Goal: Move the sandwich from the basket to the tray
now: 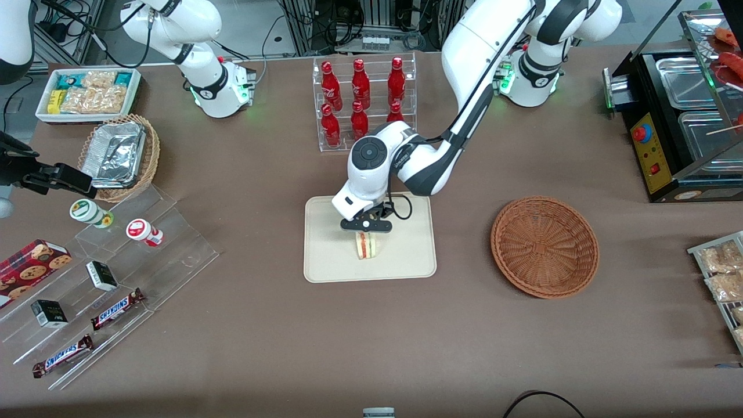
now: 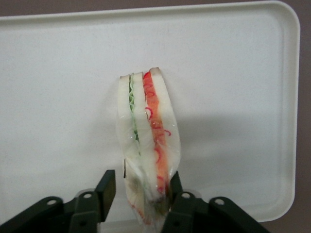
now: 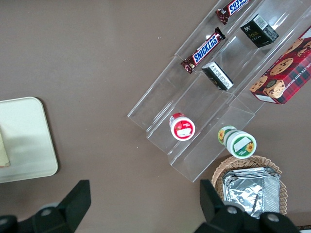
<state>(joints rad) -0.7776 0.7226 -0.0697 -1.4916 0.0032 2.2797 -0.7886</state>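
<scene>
The sandwich [image 1: 365, 245] stands on its edge on the cream-white tray [image 1: 406, 261], near the tray's middle. My left gripper [image 1: 365, 228] is right above it, its fingers straddling the sandwich's top. In the left wrist view the sandwich [image 2: 148, 131] shows its green and red-orange filling on the tray [image 2: 233, 73]. The gripper [image 2: 141, 178] is open: one finger [image 2: 107, 187] stands a small gap off the bread, and the other finger [image 2: 175, 184] rests against the wrapper. The reddish-brown basket [image 1: 544, 247] lies empty beside the tray, toward the working arm's end of the table.
A clear rack of red bottles [image 1: 363, 98] stands farther from the front camera than the tray. A clear stepped display [image 1: 116, 278] with snack bars and small jars lies toward the parked arm's end, with a tan basket of foil trays [image 1: 119, 155]. A black food warmer [image 1: 685, 116] stands at the working arm's end.
</scene>
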